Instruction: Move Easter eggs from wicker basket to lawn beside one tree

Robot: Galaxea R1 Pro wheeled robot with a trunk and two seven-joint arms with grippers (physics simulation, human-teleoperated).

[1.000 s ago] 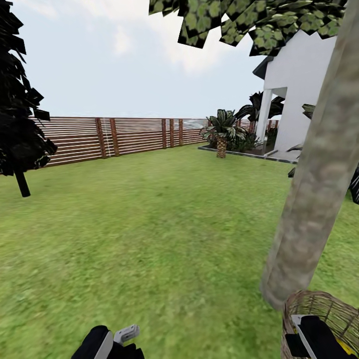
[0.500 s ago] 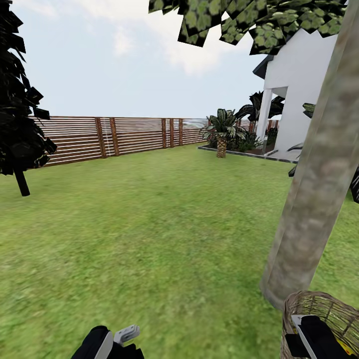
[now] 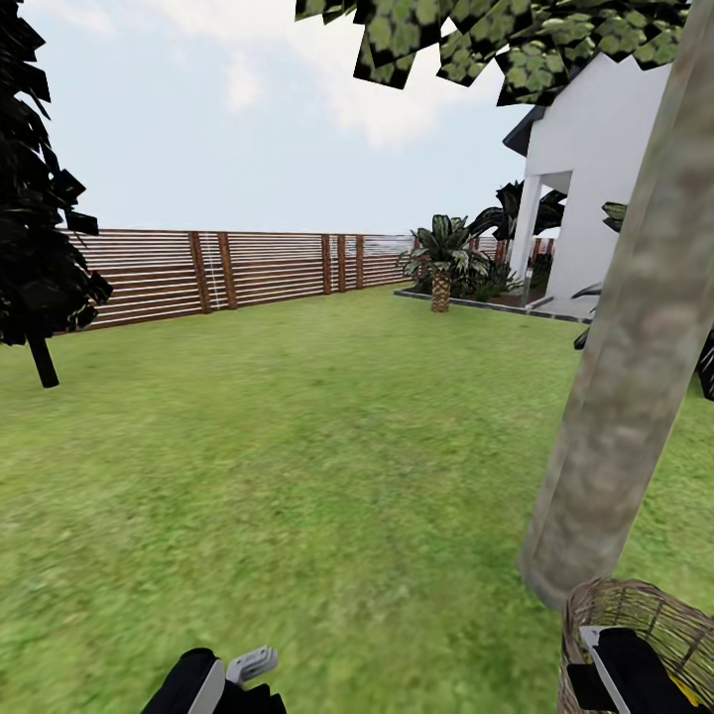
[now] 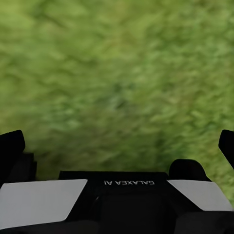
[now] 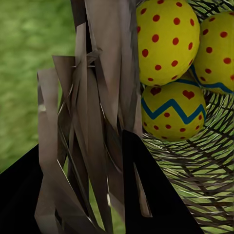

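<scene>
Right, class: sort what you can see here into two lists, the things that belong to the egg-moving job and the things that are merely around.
Belong to the job:
- three Easter eggs, all inside the basket
- wicker basket
- tree right beside the basket
- lawn
- right gripper at the basket wall

Just around:
- wooden fence
- white house
- dark narrow tree
- small palm

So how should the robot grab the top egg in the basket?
Probably from above, through the open mouth of the wicker basket. The top egg lies on the other two, so its rounded upper half is bare. Closing the fingers across its narrow middle looks safest, since the woven wall blocks any approach from the side. The right gripper is already at the basket.
</scene>
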